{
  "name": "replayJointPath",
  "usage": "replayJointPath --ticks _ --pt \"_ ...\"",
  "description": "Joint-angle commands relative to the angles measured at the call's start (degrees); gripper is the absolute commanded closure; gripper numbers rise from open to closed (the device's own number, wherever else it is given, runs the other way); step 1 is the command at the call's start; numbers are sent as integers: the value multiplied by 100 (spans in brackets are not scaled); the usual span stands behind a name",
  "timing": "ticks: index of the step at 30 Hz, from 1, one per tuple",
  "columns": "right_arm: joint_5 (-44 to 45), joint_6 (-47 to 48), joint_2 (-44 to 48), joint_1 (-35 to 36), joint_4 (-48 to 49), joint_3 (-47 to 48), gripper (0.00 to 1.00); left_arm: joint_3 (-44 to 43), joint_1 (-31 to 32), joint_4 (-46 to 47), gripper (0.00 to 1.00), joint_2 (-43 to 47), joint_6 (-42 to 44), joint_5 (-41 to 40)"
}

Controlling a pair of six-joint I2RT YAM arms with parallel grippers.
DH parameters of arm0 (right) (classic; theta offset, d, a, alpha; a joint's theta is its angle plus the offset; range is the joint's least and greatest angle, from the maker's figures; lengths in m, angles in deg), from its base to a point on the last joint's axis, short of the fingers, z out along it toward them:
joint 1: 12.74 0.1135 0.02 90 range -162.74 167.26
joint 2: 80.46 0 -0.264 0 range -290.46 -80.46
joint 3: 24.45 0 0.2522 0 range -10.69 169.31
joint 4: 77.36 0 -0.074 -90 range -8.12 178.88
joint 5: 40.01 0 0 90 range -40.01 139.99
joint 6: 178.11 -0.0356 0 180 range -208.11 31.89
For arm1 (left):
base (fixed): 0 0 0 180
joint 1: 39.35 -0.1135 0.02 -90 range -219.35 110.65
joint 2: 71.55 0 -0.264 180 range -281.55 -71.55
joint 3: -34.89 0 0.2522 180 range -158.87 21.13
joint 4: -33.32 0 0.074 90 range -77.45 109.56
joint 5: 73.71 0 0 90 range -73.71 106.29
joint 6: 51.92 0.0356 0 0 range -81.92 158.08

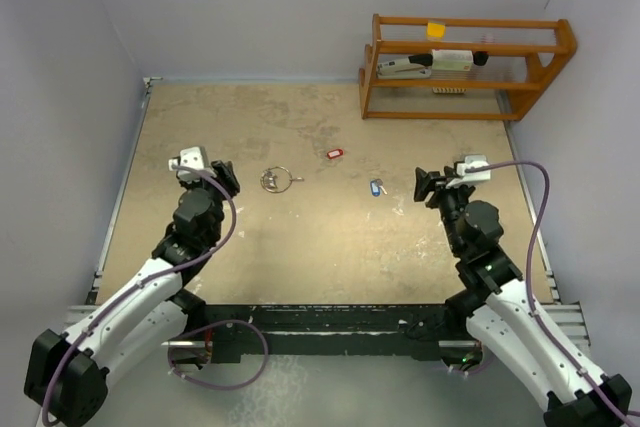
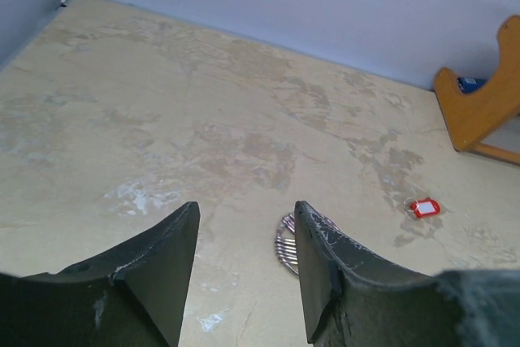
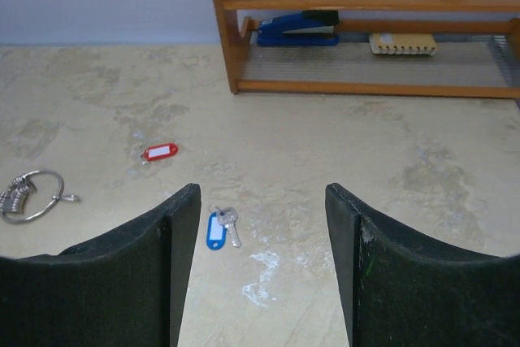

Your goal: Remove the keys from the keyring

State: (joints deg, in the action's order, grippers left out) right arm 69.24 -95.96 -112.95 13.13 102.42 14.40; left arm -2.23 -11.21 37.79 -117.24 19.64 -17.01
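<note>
Left tool [image 2: 246, 225] and right tool [image 3: 262, 201] both spread, pinching nothing. Keyring [image 1: 277, 180], red key [image 1: 335, 154] and blue key [image 1: 376, 187] lie apart on open tabletop [image 1: 300, 247]; wooden rack [image 1: 465, 67] lines the far edge.

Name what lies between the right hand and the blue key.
Only bare table separates the right hand and blue key, as the top view shows.

Robot lab bench, two arms [image 1: 190, 237] bolted to a mottled table [image 1: 300, 247], plain walls [image 1: 250, 7] close around, wooden rack [image 1: 465, 107] of staplers [image 3: 296, 28]
</note>
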Motion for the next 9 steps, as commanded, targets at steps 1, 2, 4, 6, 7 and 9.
replayJointPath --ticks 1,2,4,6,7,9 --pt "705 65 126 24 569 -39 35 -34 -36 -308 53 316 73 -647" --pt "808 65 152 24 614 -60 35 -42 -37 -361 54 358 89 -758" --pt "1029 62 239 24 748 -182 34 -7 -37 -441 55 472 115 -942" --pt "1284 54 397 28 850 -295 34 50 -36 -478 57 599 177 -1024" --pt "1341 61 480 23 880 -342 34 91 -37 -467 57 657 203 -1041" --pt "1381 81 580 24 876 -377 33 126 -37 -466 57 732 221 -1089"
